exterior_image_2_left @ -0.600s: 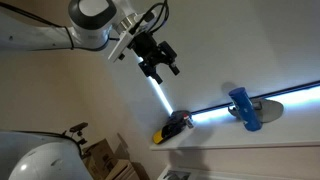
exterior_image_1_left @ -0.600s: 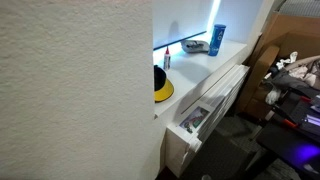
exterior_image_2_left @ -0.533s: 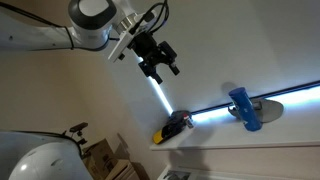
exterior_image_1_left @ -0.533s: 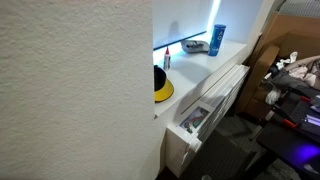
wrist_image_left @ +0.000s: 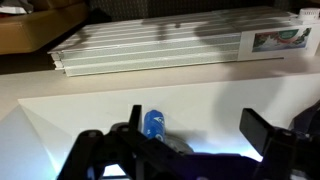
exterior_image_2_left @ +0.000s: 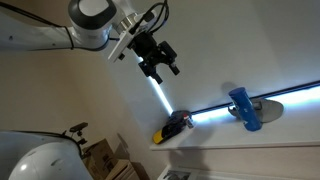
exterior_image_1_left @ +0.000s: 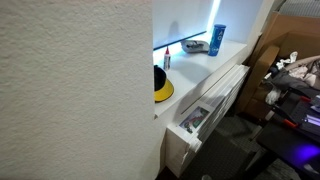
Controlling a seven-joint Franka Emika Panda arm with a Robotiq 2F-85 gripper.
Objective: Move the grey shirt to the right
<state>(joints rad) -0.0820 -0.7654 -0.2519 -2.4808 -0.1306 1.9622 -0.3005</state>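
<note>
I can make out what may be a grey shirt at the right of one exterior view. My gripper [exterior_image_2_left: 165, 70] hangs open and empty in the air, well above a white surface [exterior_image_2_left: 230, 132]. In the wrist view the gripper [wrist_image_left: 198, 125] is open, with one dark finger on each side and nothing between them. Behind the gap stands a blue can [wrist_image_left: 153, 123] on the white surface [wrist_image_left: 60, 110], with a dim grey shape beside it that I cannot identify. The blue can also shows in both exterior views [exterior_image_1_left: 216, 39] [exterior_image_2_left: 243, 108].
A long white ribbed box [wrist_image_left: 170, 50] lies beyond the surface and also shows in an exterior view [exterior_image_1_left: 215, 95]. A yellow and black object [exterior_image_1_left: 161, 86] [exterior_image_2_left: 175, 125] and a small bottle [exterior_image_1_left: 167, 58] stand on the surface. A textured wall [exterior_image_1_left: 70, 90] blocks much of that view. Cardboard boxes [exterior_image_1_left: 290, 50] stand behind.
</note>
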